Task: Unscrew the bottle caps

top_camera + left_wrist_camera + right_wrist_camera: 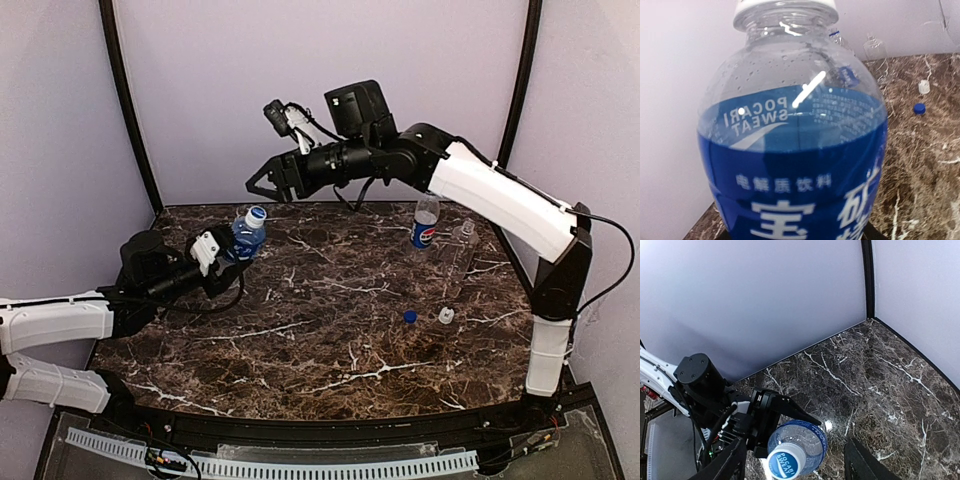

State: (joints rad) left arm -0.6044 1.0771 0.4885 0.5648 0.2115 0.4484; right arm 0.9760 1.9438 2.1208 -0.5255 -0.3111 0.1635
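A clear bottle [247, 234] with a blue Pocari Sweat label is held tilted above the table's left side, and my left gripper [236, 252] is shut on its body. Its cap [256, 213], white with a blue printed top, sits on the neck [785, 463]. The label fills the left wrist view [795, 165]. My right gripper [262, 184] hangs open just above and behind the cap, its two fingers apart and still short of the bottle top [796, 442]. A loose blue cap [409, 316] and a loose white cap [446, 315] lie on the table.
A Pepsi-labelled bottle [425, 226] and an unlabelled clear bottle [465, 234] stand at the back right of the dark marble table [330, 350]. Pale walls close in the back and sides. The right arm reaches across above the table's back edge.
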